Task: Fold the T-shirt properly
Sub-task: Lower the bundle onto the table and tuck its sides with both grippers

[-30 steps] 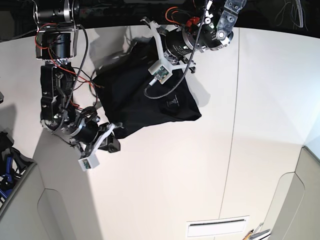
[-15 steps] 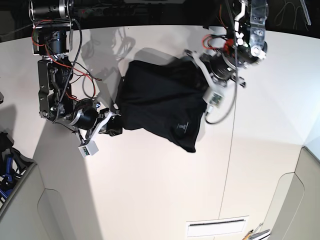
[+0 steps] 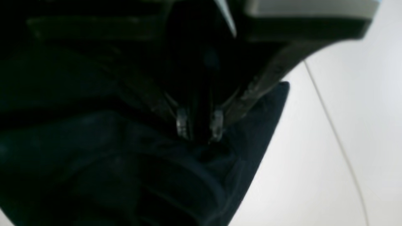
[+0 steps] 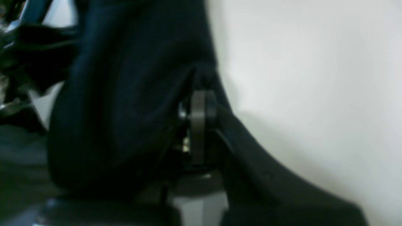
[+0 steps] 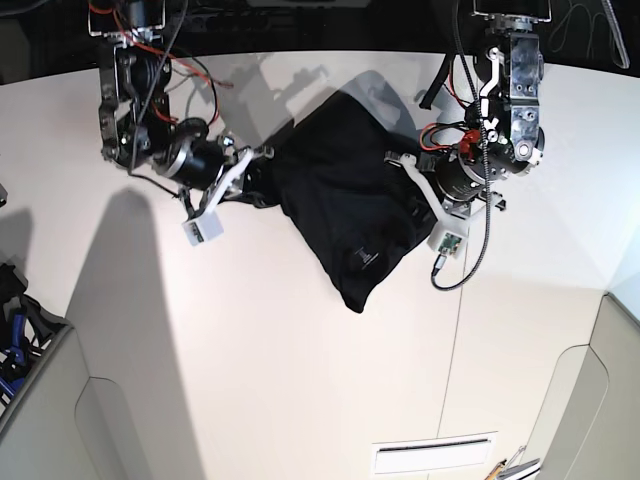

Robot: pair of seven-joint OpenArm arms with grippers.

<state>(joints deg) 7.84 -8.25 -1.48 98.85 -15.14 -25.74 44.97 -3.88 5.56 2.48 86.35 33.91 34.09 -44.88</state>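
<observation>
The black T-shirt [image 5: 340,190] is stretched between my two grippers above the white table [image 5: 300,380], with one corner hanging toward the front and a small white mark [image 5: 362,258] showing. My right gripper [image 5: 262,178] is shut on the shirt's left edge. In the right wrist view its gripper [image 4: 198,125] pinches dark cloth [image 4: 125,103]. My left gripper [image 5: 408,188] is shut on the shirt's right edge. In the left wrist view its gripper [image 3: 199,127] bites into bunched cloth [image 3: 132,166].
A thin seam [image 5: 462,320] runs down the table right of the shirt. A white slotted plate [image 5: 435,456] lies at the front edge. Blue items [image 5: 10,345] sit at the left edge. A grey panel [image 5: 615,400] stands at the right.
My right gripper has carried its edge of the shirt up and to the right. My left gripper has swung right and down with its edge. The shirt now hangs further right.
</observation>
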